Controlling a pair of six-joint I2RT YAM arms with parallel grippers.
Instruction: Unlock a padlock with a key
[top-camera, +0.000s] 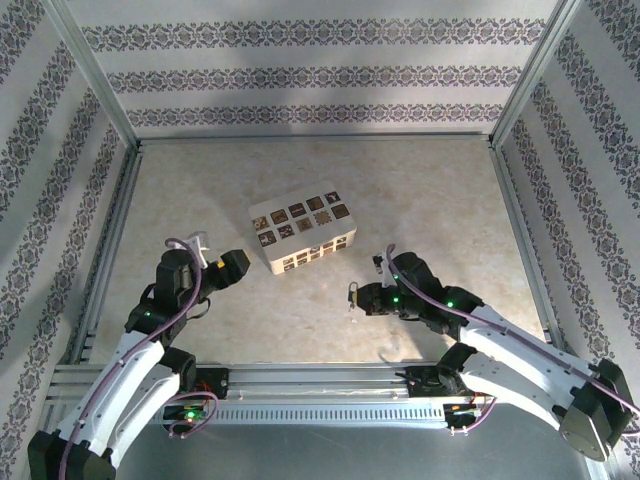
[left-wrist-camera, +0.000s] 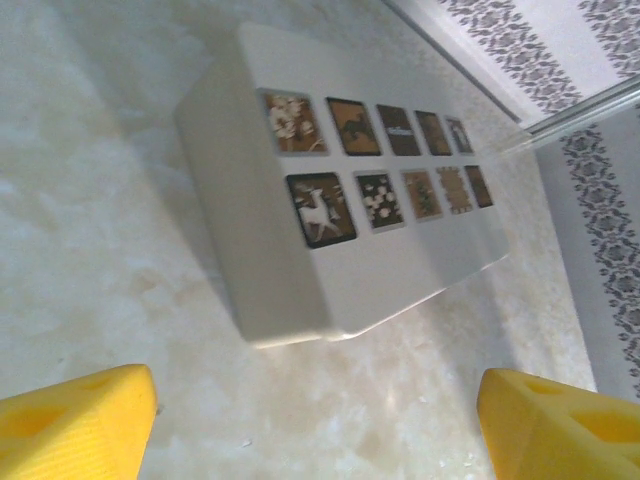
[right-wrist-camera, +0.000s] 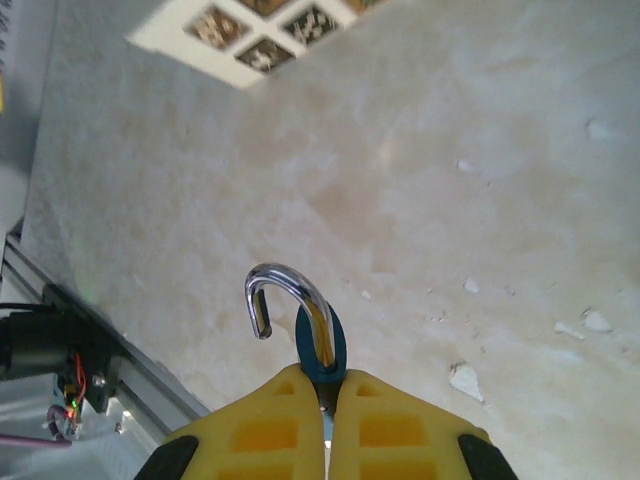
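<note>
The table (top-camera: 430, 190) carries a cream box (top-camera: 302, 232) with dark tiles. The left gripper (left-wrist-camera: 320, 425) hovers beside it, yellow fingers spread wide and empty. Near the front edge, the right gripper (right-wrist-camera: 325, 385) pinches the blue padlock (right-wrist-camera: 321, 345), one shackle end free.

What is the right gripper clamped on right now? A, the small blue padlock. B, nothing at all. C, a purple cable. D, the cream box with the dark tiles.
A: in the right wrist view the right gripper is closed on the padlock, its blue body pinched between the jaws and its silvery shackle sticking out beyond them.
</note>
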